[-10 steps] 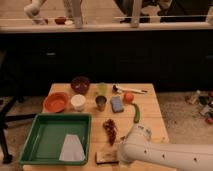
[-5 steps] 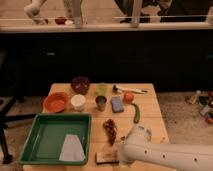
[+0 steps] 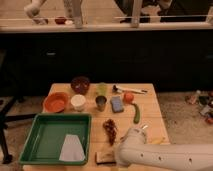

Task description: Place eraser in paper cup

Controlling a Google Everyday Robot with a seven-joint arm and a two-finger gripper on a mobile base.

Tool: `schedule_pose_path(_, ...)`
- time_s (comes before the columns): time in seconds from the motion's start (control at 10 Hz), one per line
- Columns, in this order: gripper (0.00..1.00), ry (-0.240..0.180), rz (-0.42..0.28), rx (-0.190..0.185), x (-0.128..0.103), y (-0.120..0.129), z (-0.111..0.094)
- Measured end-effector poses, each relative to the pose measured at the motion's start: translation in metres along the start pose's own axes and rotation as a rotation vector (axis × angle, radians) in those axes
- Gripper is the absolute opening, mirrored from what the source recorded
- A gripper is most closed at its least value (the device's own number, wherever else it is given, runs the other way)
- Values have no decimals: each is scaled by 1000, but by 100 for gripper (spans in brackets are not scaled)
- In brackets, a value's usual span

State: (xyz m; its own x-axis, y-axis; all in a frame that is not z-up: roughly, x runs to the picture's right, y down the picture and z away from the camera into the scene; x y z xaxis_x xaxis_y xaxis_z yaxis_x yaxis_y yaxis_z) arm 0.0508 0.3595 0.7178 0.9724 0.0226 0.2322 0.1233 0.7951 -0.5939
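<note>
1. Camera view is showing you little change over the last second: the white arm (image 3: 165, 155) has shifted slightly, the table (image 3: 150, 107) and everything on it are sitting where they were.
2. The gripper (image 3: 139, 130) is hanging at the lower centre-right of the frame, at the tip of the arm, just above and to the right of the eraser. Its jaws are standing wide apart and carrying nothing.
3. The eraser (image 3: 105, 157) is lying flat at the bottom edge of the frame, lower centre, just right of the green tray (image 3: 30, 142) and right beside the bend of the arm. Nothing is gripping it.
4. The paper cup (image 3: 78, 102) is standing upright at centre-left, between the orange bowl (image 3: 55, 102) and the dark metal cup (image 3: 101, 103), well apart from the eraser.
5. Meaning for you: the task is sitting at zero, with the pick not yet made. My read is that the arm is moving slowly by the eraser.
6. Risks I am judging:
   - The eraser is lying tight against the arm's own body, so you are getting an awkward, folded-back approach.
   - The carry is heading up-left past the reddish-brown item (image 3: 110, 129).
   - The metal cup and the green cup (image 3: 102, 89) are crowding the target, so confirm the white one before release.
</note>
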Motion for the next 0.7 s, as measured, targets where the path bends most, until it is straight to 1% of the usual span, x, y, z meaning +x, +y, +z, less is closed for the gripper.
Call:
schedule_pose_path(0.2,80,3,-31,-5,-14,-6,7)
schedule_pose_path(0.3,80,1,-35,-5,-15,-9,9)
schedule_pose_path(0.4,76,-8,-41,-6,-16,-13,11)
schedule_pose_path(0.7,49,-51,-31,-15,-3,-19,19)
